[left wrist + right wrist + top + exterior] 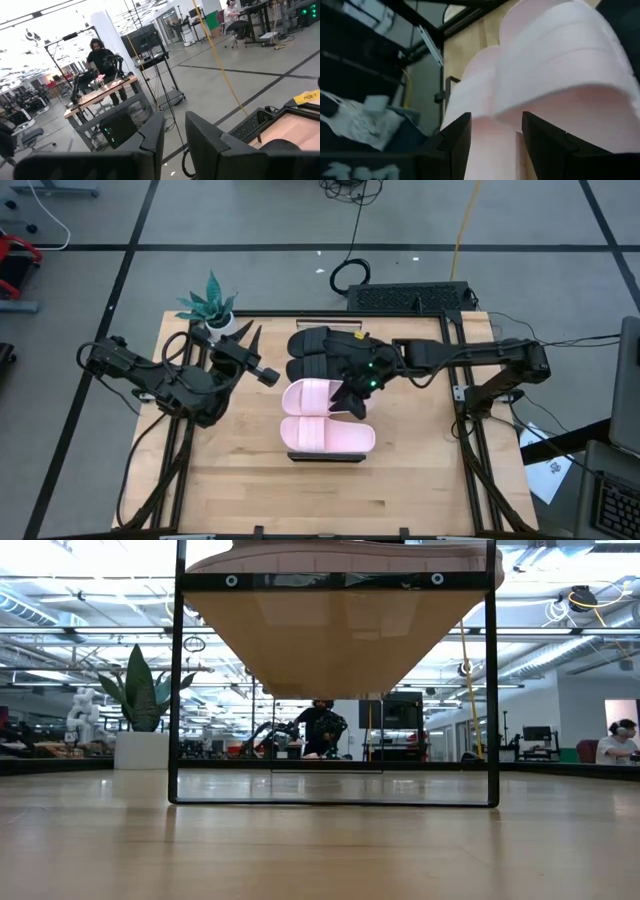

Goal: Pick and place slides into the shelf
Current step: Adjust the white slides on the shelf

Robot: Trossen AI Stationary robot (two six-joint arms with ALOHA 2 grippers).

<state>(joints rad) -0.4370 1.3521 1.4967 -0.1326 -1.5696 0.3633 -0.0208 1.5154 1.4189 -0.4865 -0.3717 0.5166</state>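
Note:
The shelf (325,457) stands in the middle of the table, with all four slides lying on its top. Two black slides (318,352) lie side by side at its far part. Two pink slides (312,395) (325,435) lie side by side at its near part. My right gripper (350,402) is open and at the middle of the farther pink slide (555,60). That slide's strap fills the right wrist view just beyond the fingers. My left gripper (268,374) is open and raised left of the shelf, holding nothing. My right gripper (495,135) stands with its open fingers on either side of the farther pink slide's edge (495,150). It comes from the table's right side, slanting down. I cannot tell whether the fingers touch the slide. The slide lies flat on the shelf.
A potted plant (213,305) stands at the table's far left corner, close behind my left gripper. Bare tabletop (330,500) lies near of the shelf. In the low view, the shelf's dark frame (178,690) stands on the table. People show in the room beyond.

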